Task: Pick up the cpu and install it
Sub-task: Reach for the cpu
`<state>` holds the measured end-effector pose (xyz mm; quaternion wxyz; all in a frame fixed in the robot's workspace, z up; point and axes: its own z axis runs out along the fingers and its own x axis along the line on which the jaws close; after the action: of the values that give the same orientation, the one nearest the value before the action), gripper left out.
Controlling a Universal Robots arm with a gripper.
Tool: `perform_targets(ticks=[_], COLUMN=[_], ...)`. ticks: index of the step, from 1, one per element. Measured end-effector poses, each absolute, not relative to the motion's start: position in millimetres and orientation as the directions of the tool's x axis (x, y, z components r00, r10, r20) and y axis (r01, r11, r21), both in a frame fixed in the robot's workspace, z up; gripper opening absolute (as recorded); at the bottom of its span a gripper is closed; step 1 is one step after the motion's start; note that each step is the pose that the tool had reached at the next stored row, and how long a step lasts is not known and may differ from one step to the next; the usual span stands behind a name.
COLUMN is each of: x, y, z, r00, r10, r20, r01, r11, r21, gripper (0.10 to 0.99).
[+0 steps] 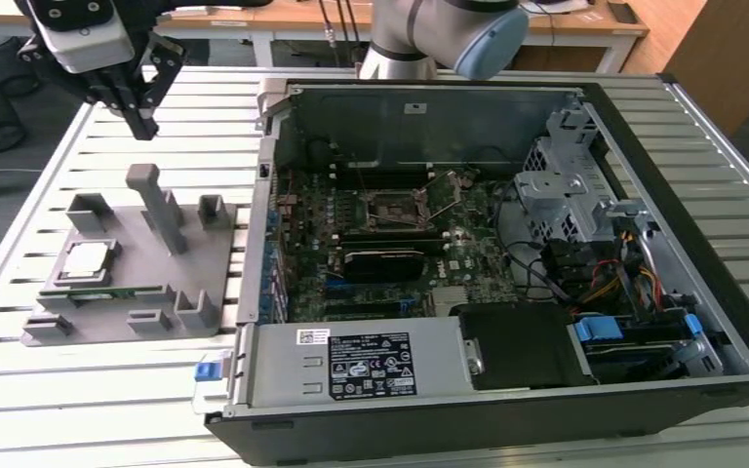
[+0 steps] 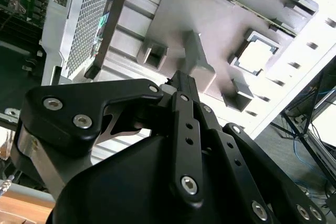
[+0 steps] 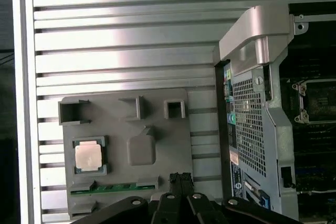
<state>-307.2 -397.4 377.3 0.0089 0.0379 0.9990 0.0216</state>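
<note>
Slatted metal table (image 1: 89,409), with desks and a bin behind it. Your open PC case (image 1: 413,107) lies flat on the exterior view's right, and the grey fixture (image 1: 153,283) sits just beside it on the left.

The cpu (image 1: 86,259) is seated flat in the fixture's square recess, silver top up. Nothing touches it. You can see it in both wrist views too (image 3: 87,156) (image 2: 258,56). The green memory stick (image 1: 101,292) lies in its slot just beside the cpu.

Your gripper (image 1: 141,125) hangs in the air high over the fixture, well apart from the cpu. The fingertips are together and hold nothing. The first wrist view (image 3: 180,177) confirms this: the tips meet over the fixture's edge, on the side toward the case.

The socket (image 1: 394,207) on the motherboard is bare, and its metal frame looks swung open.
</note>
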Motion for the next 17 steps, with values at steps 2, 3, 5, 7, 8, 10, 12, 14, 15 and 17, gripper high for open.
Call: perform_targets(ticks=[2, 3, 5, 7, 8, 10, 12, 14, 15, 17], x=[-312.8, -315.3, -320.1, -324.5, -326.8, -331.5, -336.6, -341.6, -344.1, -349.7], y=[-397.3, -397.3, -397.2, -397.2, -397.1, -397.0, -396.7, -396.6, -396.5, -396.3], z=[377.0, 376.9, 376.7, 376.5, 376.3, 376.1, 375.9, 375.6, 375.4, 375.1], r00=[-0.997, -0.997, -0.997, -0.997, -0.997, -0.997, -0.997, -0.997, -0.997, -0.997], r10=[0.076, 0.076, 0.076, 0.076, 0.076, 0.076, 0.076, 0.076, 0.076, 0.076], r20=[-0.016, -0.016, -0.016, -0.015, -0.015, -0.015, -0.014, -0.014, -0.014, -0.013], r01=[0.076, 0.076, 0.075, 0.075, 0.075, 0.075, 0.076, 0.076, 0.076, 0.076], r11=[0.996, 0.996, 0.996, 0.996, 0.996, 0.996, 0.996, 0.996, 0.996, 0.996], r21=[0.044, 0.044, 0.044, 0.044, 0.044, 0.044, 0.044, 0.044, 0.044, 0.044], gripper=[0.106, 0.106, 0.106, 0.106, 0.106, 0.106, 0.106, 0.106, 0.106, 0.106])
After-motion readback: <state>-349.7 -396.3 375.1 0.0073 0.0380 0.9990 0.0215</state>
